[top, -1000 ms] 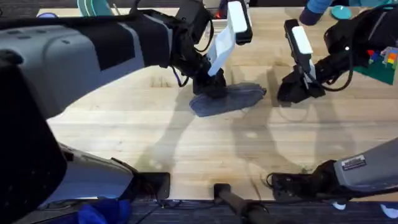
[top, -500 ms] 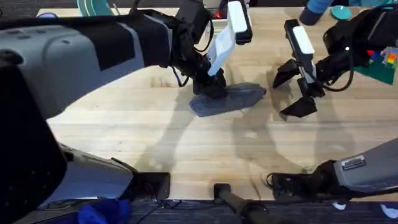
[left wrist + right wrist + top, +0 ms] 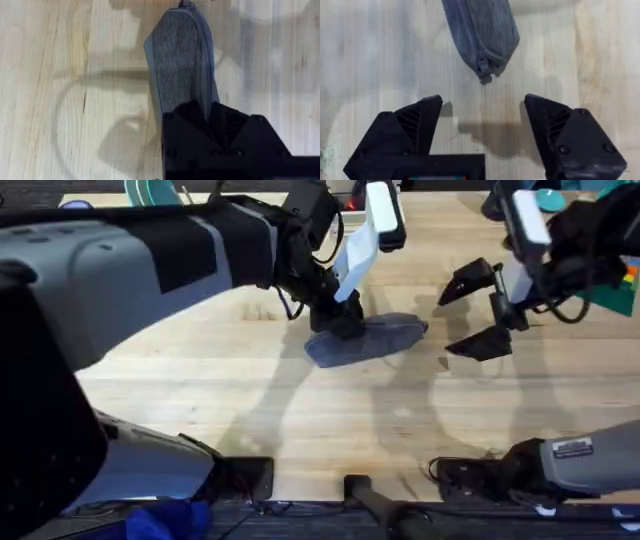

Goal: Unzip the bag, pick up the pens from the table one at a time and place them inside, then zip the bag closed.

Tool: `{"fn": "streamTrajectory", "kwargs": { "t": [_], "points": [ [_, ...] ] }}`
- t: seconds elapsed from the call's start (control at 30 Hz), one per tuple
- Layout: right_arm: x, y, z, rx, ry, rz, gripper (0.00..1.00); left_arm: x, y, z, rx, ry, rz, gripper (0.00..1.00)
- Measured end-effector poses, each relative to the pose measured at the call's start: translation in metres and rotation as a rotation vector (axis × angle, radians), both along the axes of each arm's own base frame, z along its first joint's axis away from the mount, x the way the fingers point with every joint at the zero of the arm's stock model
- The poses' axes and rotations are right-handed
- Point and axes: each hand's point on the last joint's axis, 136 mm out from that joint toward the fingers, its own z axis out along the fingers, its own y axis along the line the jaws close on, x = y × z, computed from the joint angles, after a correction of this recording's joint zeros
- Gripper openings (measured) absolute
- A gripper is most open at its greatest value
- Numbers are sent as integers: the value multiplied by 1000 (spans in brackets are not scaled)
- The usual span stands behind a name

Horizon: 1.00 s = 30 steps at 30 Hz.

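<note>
Now the right hand (image 3: pixel 482 312) stands higher over the counter (image 3: pixel 330 430) than it did half a second ago, and its two black fingers are spread wide with nothing between them; a second ago they sat close together and low on the wood, just off the bag's right end. From the overhead view the right arm has drawn back toward the far right, so the hand sits a little farther from the bag (image 3: pixel 365 338) than before. The bag itself has not shifted: it lies on the counter near the middle, its long axis running left to right with a slight tilt, grey-blue fabric up. The left hand (image 3: pixel 338 318) has kept its place at the bag's left end, pressed down onto it, and in the left wrist view the bag (image 3: pixel 182 60) runs away from the black fingers (image 3: pixel 220 137), which clamp its near end. In the right wrist view the bag's other end (image 3: pixel 482 32) lies ahead of the spread fingers (image 3: pixel 415 125), well clear of them, with the small zipper pull (image 3: pixel 484 70) at its tip and bare wood between. The zipper line along the bag reads as closed as far as it can be seen.
</note>
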Motion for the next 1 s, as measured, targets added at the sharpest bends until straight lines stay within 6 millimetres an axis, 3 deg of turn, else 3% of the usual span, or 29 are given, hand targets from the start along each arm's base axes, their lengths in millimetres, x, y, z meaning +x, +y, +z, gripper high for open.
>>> {"fn": "streamTrajectory", "kwargs": {
  "t": [0.07,0.23,1.0],
  "points": [
    [-3,9,18,57,-35,5,997,0,0,0,0,0,0,44],
    [-7,19,29,135,-40,17,998,0,0,0,0,0,0,44],
    [-7,24,34,174,-53,21,997,0,0,0,0,-1,0,60]
  ]
}}
